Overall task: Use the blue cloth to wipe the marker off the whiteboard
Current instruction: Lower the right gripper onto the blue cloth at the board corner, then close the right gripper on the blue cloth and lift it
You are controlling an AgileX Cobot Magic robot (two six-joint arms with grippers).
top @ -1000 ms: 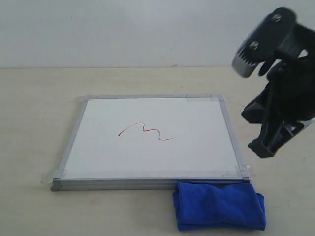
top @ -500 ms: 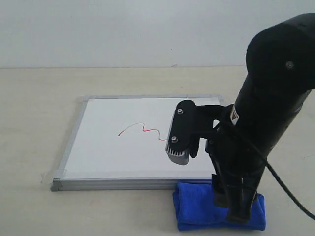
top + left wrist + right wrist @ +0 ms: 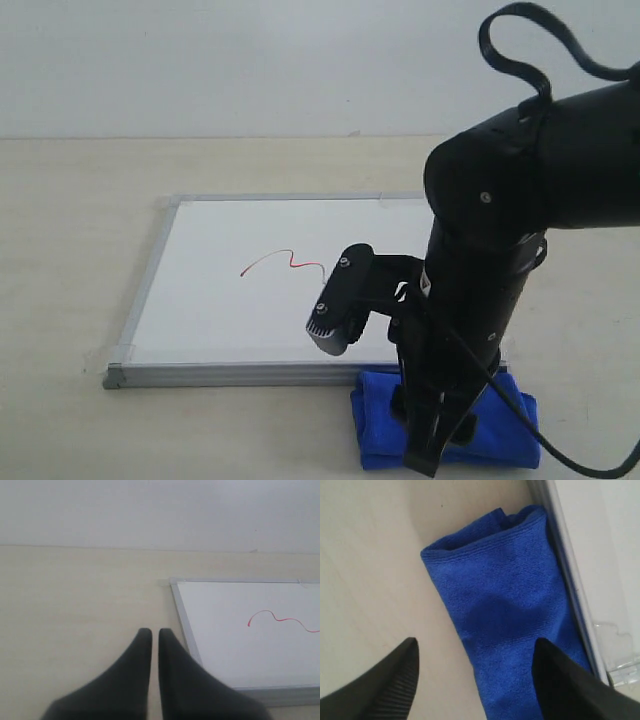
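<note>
Beige tabletop (image 3: 60, 200): right gripper (image 3: 475, 680), fingers apart, above blue cloth (image 3: 490, 595); left gripper (image 3: 155, 632) fingers together. Reaching step; next requires lowering and clamping.

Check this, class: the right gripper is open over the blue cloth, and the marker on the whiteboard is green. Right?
No: the marker on the whiteboard is red, as the exterior view shows. The right gripper is open over the blue cloth.

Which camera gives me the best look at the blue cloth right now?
The right wrist view: the blue cloth fills much of the picture, unobstructed, under the open right gripper. The exterior view shows it partly hidden behind the right arm. The left wrist view does not show it at all.
</note>
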